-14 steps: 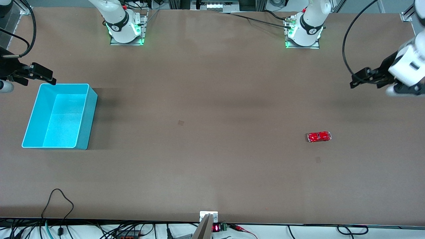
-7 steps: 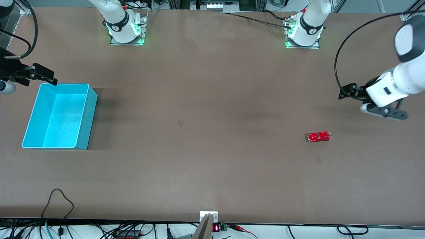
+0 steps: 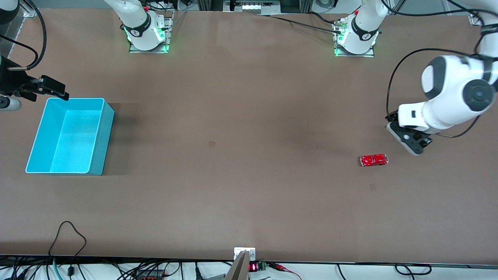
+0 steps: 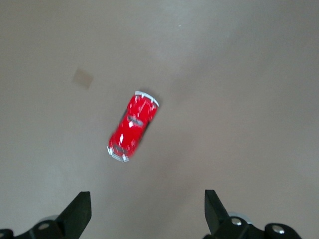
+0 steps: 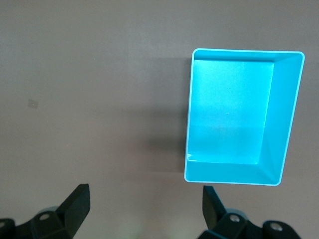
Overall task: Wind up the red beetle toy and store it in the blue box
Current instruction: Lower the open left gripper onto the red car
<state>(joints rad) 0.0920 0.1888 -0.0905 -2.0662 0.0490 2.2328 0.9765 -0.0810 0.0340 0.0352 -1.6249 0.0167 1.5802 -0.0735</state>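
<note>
bare table (image 3: 249, 175) around red beetle toy (image 3: 374, 160)

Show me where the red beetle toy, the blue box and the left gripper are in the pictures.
red beetle toy (image 3: 374, 160): front view, middle of its roof.
blue box (image 3: 98, 134): front view, its outer side wall.
left gripper (image 4: 148, 214): left wrist view, midway between its open fingers.

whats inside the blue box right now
Nothing: the blue box shows only its bare floor and inner walls in the right wrist view. The red beetle toy sits on the table near the left arm's end. No part of the box floor is covered.
</note>
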